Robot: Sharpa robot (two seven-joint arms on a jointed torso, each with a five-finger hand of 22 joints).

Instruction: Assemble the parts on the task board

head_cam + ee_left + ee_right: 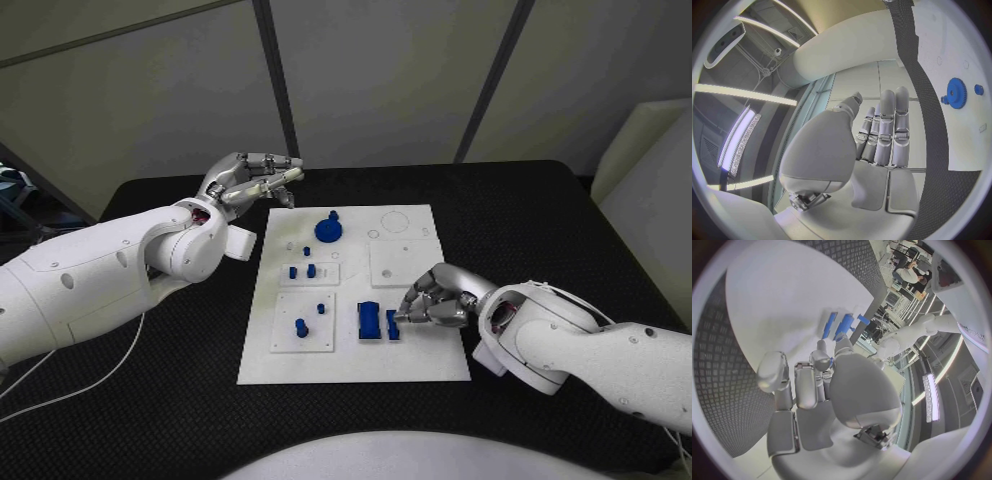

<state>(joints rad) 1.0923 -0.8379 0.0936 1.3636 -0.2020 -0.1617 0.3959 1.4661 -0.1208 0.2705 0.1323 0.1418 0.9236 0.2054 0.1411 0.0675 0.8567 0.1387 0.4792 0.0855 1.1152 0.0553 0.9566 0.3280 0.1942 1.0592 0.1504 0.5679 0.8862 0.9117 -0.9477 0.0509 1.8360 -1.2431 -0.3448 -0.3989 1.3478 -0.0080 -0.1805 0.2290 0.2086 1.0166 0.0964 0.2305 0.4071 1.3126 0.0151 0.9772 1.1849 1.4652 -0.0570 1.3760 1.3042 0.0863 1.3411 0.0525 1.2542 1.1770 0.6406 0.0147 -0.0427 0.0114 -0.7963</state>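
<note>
The white task board [361,350] lies mid-table. On it are a blue gear [329,229], small blue pegs [303,270] in one white inset, more pegs [303,325] in a nearer inset, and a wide blue block [369,320] beside a narrow blue block [392,324]. My right hand [437,297] hovers over the board's right side with fingers curled, its thumb and a fingertip near the narrow block [845,326]. My left hand [253,180] hovers off the board's far left corner, fingers straight [882,135] and holding nothing; the gear [956,91] lies to its right.
The black table [548,210] surrounds the board with free room at the right and front. A white square inset [397,262] on the board lies just behind my right hand. A white box edge [642,150] stands at the far right.
</note>
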